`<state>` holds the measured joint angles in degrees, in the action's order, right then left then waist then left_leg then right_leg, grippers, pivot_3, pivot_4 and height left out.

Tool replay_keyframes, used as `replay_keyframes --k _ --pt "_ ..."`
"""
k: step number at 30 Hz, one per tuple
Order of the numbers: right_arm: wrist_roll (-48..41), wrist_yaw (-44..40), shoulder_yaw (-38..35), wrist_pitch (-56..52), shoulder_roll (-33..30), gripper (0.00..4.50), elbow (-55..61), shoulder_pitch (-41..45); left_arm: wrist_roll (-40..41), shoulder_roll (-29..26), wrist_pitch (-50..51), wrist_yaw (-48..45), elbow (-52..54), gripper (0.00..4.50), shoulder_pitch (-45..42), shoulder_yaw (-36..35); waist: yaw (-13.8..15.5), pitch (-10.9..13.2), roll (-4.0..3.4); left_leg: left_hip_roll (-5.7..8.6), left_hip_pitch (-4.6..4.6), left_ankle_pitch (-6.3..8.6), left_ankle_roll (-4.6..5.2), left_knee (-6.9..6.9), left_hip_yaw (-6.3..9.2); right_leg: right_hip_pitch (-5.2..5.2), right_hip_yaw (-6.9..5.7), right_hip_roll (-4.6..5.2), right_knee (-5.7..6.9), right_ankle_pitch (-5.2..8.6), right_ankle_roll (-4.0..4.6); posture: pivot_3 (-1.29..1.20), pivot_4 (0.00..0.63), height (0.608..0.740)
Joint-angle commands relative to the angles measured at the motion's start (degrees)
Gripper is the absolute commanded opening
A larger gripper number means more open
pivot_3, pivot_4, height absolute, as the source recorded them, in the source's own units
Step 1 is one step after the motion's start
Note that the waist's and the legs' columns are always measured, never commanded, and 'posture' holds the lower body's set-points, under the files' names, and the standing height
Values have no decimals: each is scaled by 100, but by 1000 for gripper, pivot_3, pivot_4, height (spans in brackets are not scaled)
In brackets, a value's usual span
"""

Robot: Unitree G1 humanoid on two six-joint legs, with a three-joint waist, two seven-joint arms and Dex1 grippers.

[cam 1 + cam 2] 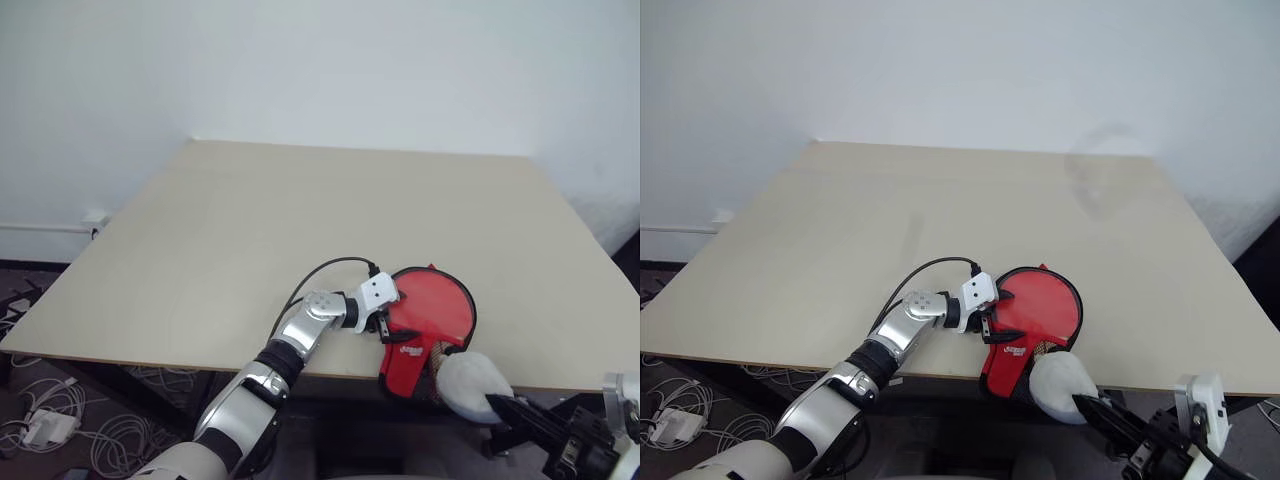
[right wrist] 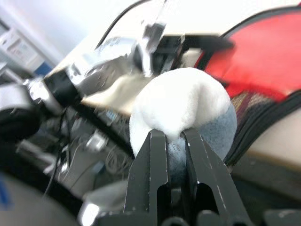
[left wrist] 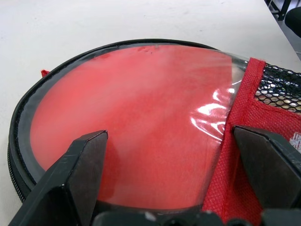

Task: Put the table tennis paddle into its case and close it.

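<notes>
The table tennis paddle (image 3: 141, 127) already lies inside the case (image 1: 425, 330) at the tabletop (image 1: 300, 220) edge, toward five o'clock. The left claw (image 1: 380, 325) rests released at its nine o'clock; the right claw (image 2: 176, 141) is clenched on a grey-white lump (image 1: 470, 385). Closing seems next, calling for the zipper pull, which cannot be made out.

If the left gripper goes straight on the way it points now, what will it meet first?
Most likely the case: the open left gripper points across its clear window, with the red paddle showing through. Depth is unclear, so it may already touch.
</notes>
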<state>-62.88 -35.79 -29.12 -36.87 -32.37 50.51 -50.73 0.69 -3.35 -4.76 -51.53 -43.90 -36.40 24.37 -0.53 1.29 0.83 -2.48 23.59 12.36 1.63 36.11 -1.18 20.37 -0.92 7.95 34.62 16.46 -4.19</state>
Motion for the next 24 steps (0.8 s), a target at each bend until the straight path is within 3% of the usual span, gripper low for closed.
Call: replay_keyframes --k 1,5,8,14,23,24 --pt "147 422 623 -102 69 15 -215 565 -495 -238 203 273 -471 4500 133 91 3 -1 0 0 0 0 0 2 -2 0 -1 -1 0 -1 0 0 0 740" --pt "239 1052 1063 -58 439 15 -552 1303 -457 -251 260 247 -363 4500 154 67 49 -2 2 6 -1 0 0 13 -12 3 -4 -5 0 -33 -1 0 0 740" --pt "335 1220 1370 -55 634 15 -655 1591 -449 -295 197 212 -281 4500 201 67 60 -1 5 11 1 0 0 23 -16 3 1 -4 -3 -90 -55 0 0 740" --pt "515 1327 1695 -14 789 15 -858 1832 -369 -285 259 198 -197 4500 209 -15 55 -4 -2 6 1 0 0 19 -13 8 -11 -7 -1 -92 -55 0 0 740" --pt "558 1323 1736 45 818 3015 -932 1981 -353 -262 275 226 -235 4500 173 -58 57 -5 -3 6 1 0 0 19 -14 10 -14 -8 0 -92 -55 0 0 740" --pt "558 1319 1720 83 839 3015 -920 1978 -354 -266 273 229 -237 4500 172 -60 57 -5 -3 7 1 0 0 19 -14 10 -14 -8 0 -92 -55 0 0 740"
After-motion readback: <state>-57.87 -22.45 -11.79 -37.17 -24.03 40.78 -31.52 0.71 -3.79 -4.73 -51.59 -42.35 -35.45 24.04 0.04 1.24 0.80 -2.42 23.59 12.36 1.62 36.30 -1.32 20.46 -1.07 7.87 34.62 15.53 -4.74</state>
